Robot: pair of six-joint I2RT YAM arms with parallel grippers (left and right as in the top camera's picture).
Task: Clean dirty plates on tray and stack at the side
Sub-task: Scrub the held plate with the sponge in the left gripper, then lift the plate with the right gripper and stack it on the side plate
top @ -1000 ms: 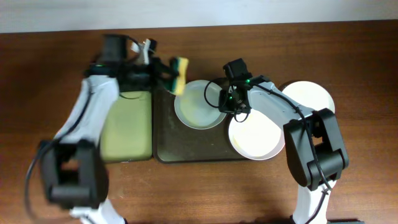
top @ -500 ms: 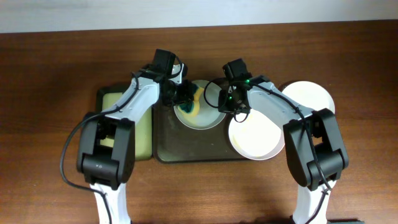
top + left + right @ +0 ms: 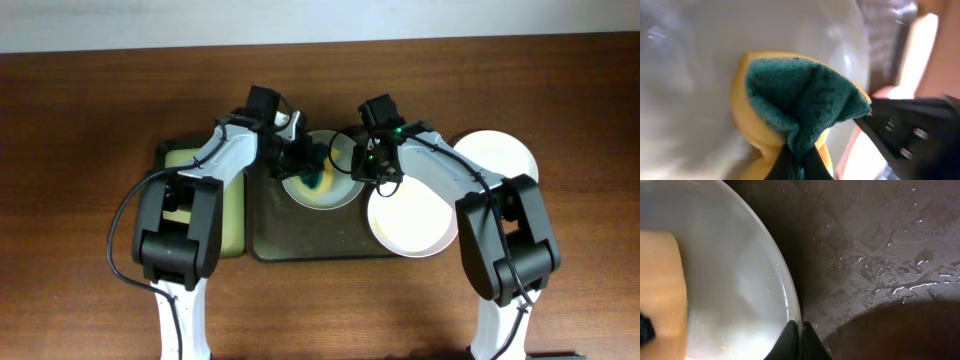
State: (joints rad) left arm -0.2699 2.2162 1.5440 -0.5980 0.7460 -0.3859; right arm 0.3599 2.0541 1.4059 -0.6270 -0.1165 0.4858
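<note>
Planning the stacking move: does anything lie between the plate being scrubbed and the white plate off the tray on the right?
Yes. A cream plate lies between the scrubbed plate and the white plate, overhanging the tray at its right rim.

Three round shallow plates noted. The pale blue-grey plate (image 3: 338, 188) sits in the upper part of the dark brown tray (image 3: 300, 238). Its inside is glossy, its right rim is pinched by the right gripper (image 3: 801, 329), and a green-and-yellow sponge (image 3: 318, 178) is pressed on its centre. The cream-white plate (image 3: 408, 225) lies flat, overhanging the tray's right rim. The third plate (image 3: 505, 150), white, lies on the table right of the tray. The tray floor is seen wet, with droplets, in the right wrist view.
</note>
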